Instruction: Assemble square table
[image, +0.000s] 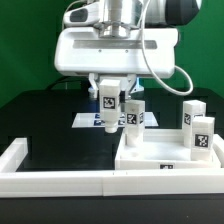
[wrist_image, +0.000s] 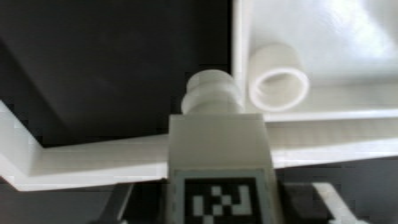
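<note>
My gripper (image: 108, 97) is shut on a white table leg (image: 108, 110) that hangs upright, tag facing out, just over the near corner of the square table slab (image: 170, 158). The slab is a white tray at the exterior view's right. In the wrist view the held leg (wrist_image: 221, 150) runs out from between the jaws (wrist_image: 222, 203). Its rounded tip (wrist_image: 210, 90) lies beside a white round tube-like piece (wrist_image: 281, 85) in the slab's corner (wrist_image: 329, 130). Another leg (image: 136, 113) stands close to the held one. Two more legs (image: 198, 128) stand on the slab's far right.
A long white rim (image: 30, 165) borders the black surface on the exterior view's left and along the front. The marker board (image: 92, 120) lies flat behind the gripper. The arm's white body (image: 115, 45) fills the upper middle.
</note>
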